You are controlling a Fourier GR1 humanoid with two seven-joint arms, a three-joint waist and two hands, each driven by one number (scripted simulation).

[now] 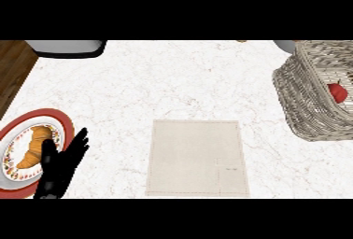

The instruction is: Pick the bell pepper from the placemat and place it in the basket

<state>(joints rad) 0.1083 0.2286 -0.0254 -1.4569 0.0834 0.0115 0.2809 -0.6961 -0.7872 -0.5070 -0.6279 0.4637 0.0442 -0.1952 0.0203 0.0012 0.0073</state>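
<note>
One bell pepper (338,92) sits in the basket (303,93) far right; left hand (60,163) is wide open, fingers straight, over the croissant (34,147) plate (63,122) near left.

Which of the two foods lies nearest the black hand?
The croissant on the red-rimmed plate, right beside the left hand; the red pepper sits far off inside the basket.

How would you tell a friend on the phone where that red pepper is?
Start at the wicker basket at the right edge of the counter. Look inside it, and the bell pepper lies against the near side. Nothing else in the basket is red.
</note>
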